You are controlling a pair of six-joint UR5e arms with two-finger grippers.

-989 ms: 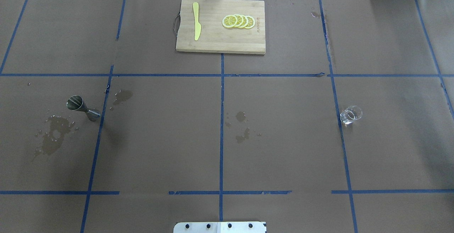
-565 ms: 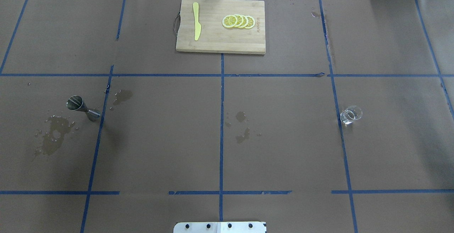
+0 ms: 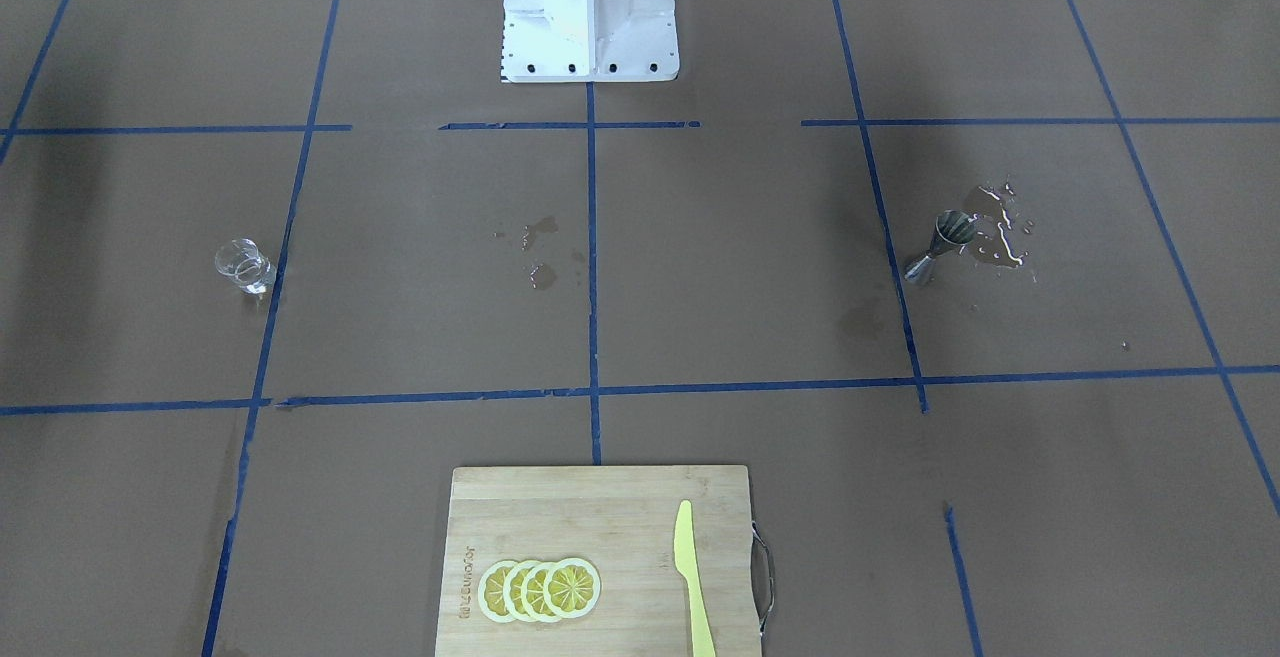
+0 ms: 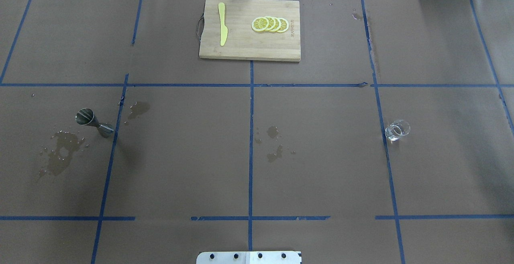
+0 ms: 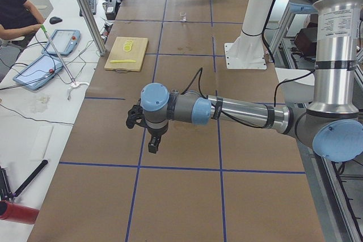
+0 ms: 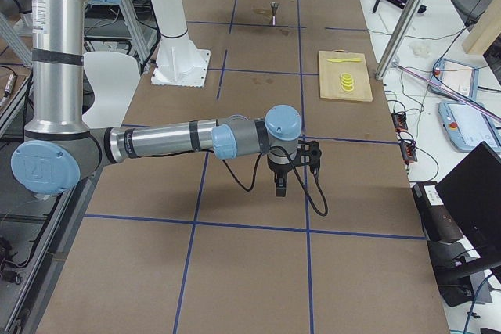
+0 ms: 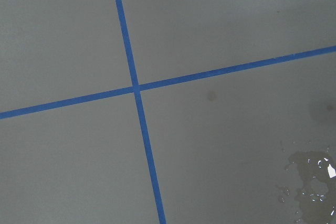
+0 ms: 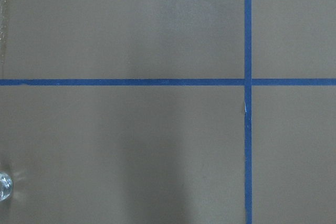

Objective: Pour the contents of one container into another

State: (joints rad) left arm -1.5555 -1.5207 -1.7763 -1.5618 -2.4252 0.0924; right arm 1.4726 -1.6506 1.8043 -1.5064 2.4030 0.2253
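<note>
Measuring cup (image 4: pixel 396 130) and jigger (image 4: pixel 94 122) unchanged over the last second: both upright mid-table, well apart, cup on the robot's right, jigger on its left beside a wet patch (image 4: pixel 60 157). Judged: pouring not begun. Contents of either cannot be made out. Left gripper (image 5: pixel 153 145) and right gripper (image 6: pixel 280 187) hang near the table's ends, grasping neither vessel; released or clenched, cannot tell. Farthest, cutting board (image 4: pixel 249 47)

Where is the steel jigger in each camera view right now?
Front-facing: steel jigger right of centre, beside the puddle.
Overhead: left side, mid-height.
Exterior left: not seen; the left arm may hide it.
Exterior right: small, near the top edge.
Left wrist: not in it.
Right wrist: not in it.
Shared landmark: the cutting board, in all four exterior views.
</note>
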